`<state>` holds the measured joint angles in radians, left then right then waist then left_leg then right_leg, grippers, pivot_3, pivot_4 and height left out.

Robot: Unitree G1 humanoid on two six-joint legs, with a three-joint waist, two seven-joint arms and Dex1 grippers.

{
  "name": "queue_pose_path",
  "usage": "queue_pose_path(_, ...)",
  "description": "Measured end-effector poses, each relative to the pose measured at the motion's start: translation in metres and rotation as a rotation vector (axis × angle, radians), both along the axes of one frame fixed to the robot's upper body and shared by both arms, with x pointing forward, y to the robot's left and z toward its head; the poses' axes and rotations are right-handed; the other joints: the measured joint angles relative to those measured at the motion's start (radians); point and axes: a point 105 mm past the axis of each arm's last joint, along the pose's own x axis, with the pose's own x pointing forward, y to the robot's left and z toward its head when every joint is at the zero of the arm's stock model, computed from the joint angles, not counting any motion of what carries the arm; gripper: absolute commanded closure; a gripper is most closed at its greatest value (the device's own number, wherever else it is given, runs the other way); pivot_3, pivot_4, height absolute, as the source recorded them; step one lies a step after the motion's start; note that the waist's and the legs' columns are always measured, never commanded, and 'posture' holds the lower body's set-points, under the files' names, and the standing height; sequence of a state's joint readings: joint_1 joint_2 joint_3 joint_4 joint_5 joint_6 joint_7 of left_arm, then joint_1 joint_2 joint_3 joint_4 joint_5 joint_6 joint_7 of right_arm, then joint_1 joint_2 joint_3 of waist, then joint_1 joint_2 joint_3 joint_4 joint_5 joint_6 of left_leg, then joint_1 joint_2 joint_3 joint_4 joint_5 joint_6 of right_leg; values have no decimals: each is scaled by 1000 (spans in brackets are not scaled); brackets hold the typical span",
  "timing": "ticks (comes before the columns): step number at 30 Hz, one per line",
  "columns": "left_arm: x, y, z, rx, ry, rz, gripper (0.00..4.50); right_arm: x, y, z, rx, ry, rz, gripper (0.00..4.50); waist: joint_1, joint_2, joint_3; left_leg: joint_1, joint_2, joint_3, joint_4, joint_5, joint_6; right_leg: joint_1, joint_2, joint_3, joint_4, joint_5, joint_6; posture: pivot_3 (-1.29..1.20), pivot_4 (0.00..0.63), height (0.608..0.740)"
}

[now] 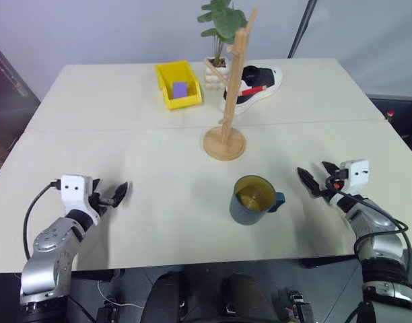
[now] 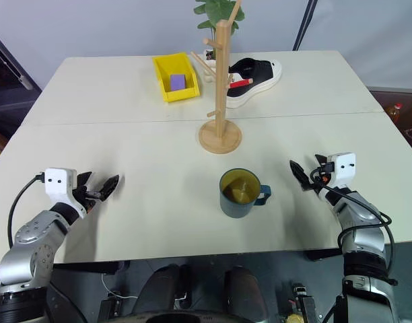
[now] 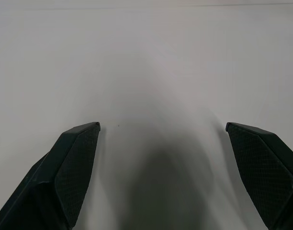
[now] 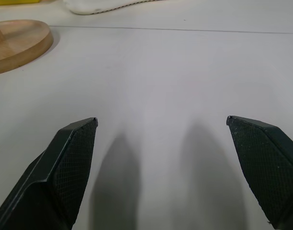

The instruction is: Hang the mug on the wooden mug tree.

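The dark teal mug [image 1: 252, 200] stands upright on the cream table [image 1: 125, 134], mustard inside showing, its small handle [image 1: 279, 200] turned to the right. Behind it rises the wooden mug tree [image 1: 231, 87], a light pole with angled pegs on a round base [image 4: 17, 43]. My right gripper [image 1: 316, 173] hovers low over the table to the right of the mug, apart from it, open and empty, as the right wrist view [image 4: 162, 120] confirms. My left gripper [image 1: 116, 194] sits far to the mug's left, open over bare table [image 3: 163, 127].
At the back stand a yellow bin [image 1: 178, 84] holding a purple block [image 1: 180, 89], a black-and-white shoe [image 1: 253, 86] and a green potted plant [image 1: 219, 27] behind the tree. A seam crosses the table just behind the tree's base.
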<state>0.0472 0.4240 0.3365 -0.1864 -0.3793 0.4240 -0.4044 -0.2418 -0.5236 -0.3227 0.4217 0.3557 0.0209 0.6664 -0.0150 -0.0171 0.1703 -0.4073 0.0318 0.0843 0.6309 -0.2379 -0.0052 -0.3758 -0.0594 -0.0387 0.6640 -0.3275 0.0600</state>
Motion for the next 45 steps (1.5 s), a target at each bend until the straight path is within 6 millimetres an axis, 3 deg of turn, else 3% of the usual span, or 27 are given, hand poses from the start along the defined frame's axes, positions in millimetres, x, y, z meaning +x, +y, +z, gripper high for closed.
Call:
queue_pose_path(14, 2, -7, -1, -13, -3, -37, 0, -2, -2, -1, -15, -5, -16, 9, 0, 0, 0, 0, 0, 0, 0, 0, 0, 0, 0, 0, 0, 0, 0, 0, 150, 740)
queue_pose_path(20, 6, -37, 3, -17, -40, -186, 0, -11, -5, 0, -40, -17, -39, 9, 2, 0, 0, -1, 0, 0, 0, 0, 0, -1, -1, 0, 0, 0, 0, 0, 150, 740)
queue_pose_path(24, 7, -64, 12, -7, -78, -339, 0, -31, -8, 4, -58, -40, -56, 9, 5, 1, 0, -1, 0, 0, -1, 0, 0, -1, -1, 0, -1, 0, 0, 0, 150, 740)
queue_pose_path(29, 2, -84, 13, 17, -76, -500, 0, -72, -13, -5, -59, -7, -57, 9, 3, 2, 0, -1, 0, 0, -2, 0, 0, 0, -1, 0, -1, 0, -1, 0, 150, 740)
queue_pose_path(34, -6, -99, 14, 33, -61, -656, 0, -101, 2, 3, -35, 6, 28, 9, -4, 4, 0, 0, 0, 0, -2, 0, 0, 0, -1, 0, -1, -2, -4, 0, 150, 740)
queue_pose_path(37, -16, -108, 11, 85, -30, -781, 0, -119, 28, 3, -49, 40, 142, 9, 2, 4, -1, 0, 0, 0, -3, 0, 0, -1, -1, 0, -2, -3, -6, 0, 150, 740)
queue_pose_path(42, -27, -124, 9, 107, -23, -907, 0, -126, 65, -1, -45, 60, 254, 9, 1, 4, -1, -1, 0, 0, -3, 0, 0, -2, -1, 0, -2, -4, -7, 0, 150, 740)
queue_pose_path(45, -29, -128, 12, 115, -44, -935, 0, -122, 75, -1, -39, 49, 272, 9, 1, 5, -1, -1, 0, 0, -2, 0, 0, -2, -1, 0, -2, -4, -8, 0, 150, 740)
